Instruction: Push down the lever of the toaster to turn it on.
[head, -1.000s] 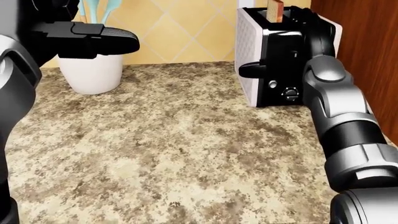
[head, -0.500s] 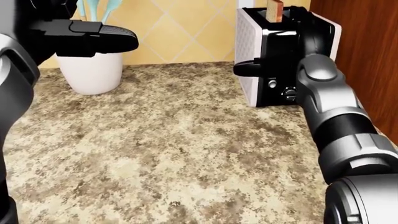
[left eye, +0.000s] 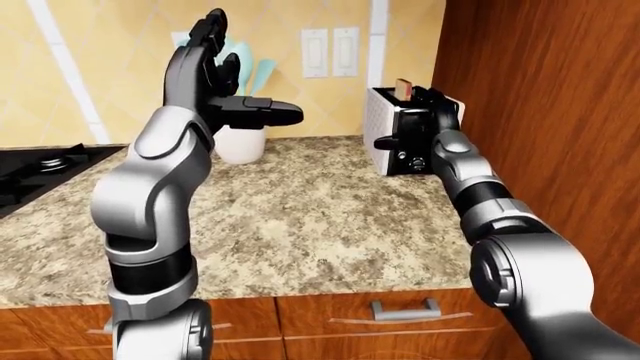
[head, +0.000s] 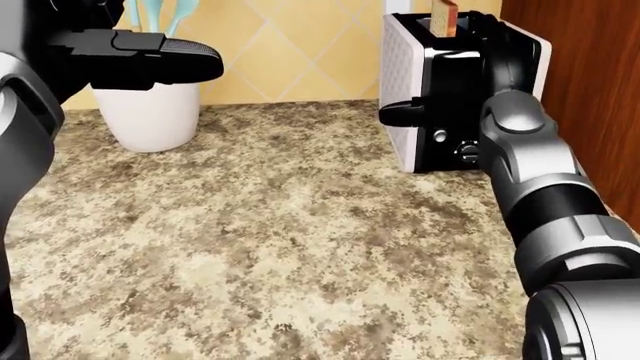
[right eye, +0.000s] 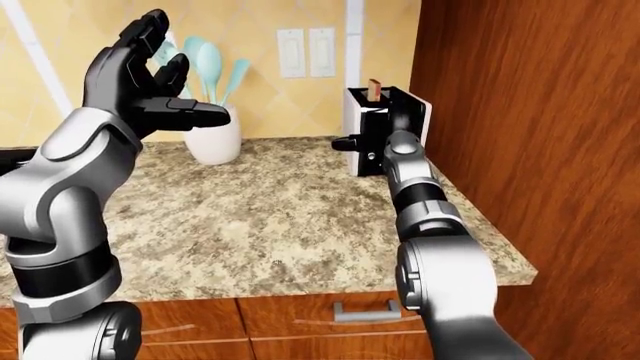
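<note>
The toaster (head: 405, 82) has white sides and a black face and stands on the granite counter (head: 270, 240) at the top right, against the wooden wall. A slice of bread (head: 443, 13) sticks up from its slot. Its lever is hidden behind my right hand. My right hand (head: 497, 46) lies against the toaster's top and face, in front of the lever. Its black fingers merge with the black face. My left hand (left eye: 215, 71) is raised high over the counter, open and empty.
A white jar of teal utensils (head: 150, 112) stands at the top left by the tiled wall. A tall wooden cabinet side (head: 590, 90) bounds the counter on the right. A black stove (left eye: 30, 165) lies far left. Drawers with a handle (left eye: 403, 309) sit below the counter.
My right forearm has shifted slightly left and settled against the toaster. The lever stays hidden behind my hand. My left hand stays raised.
</note>
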